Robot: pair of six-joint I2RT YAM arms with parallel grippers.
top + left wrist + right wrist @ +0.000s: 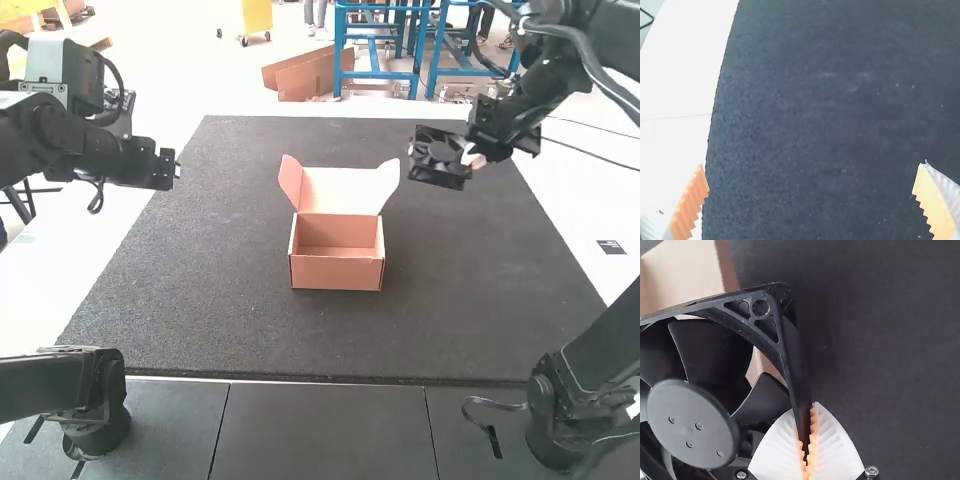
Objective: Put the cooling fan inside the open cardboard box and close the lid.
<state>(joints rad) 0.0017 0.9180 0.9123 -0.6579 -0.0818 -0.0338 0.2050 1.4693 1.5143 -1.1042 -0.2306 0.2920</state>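
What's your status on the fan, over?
Right gripper shut on fan, held above mat, right of box. Left gripper open, off to the left. Box open, lid up, bare mat between.

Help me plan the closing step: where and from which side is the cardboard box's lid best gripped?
The lid stands upright, hinged at the far wall of the box. Probably pinch its free top edge near the middle, from above, one finger on each face: it is a thin flat panel.

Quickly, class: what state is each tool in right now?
Left tool: open, holding nothing.
Right tool: closed on the frame of the black square plastic cooling fan.
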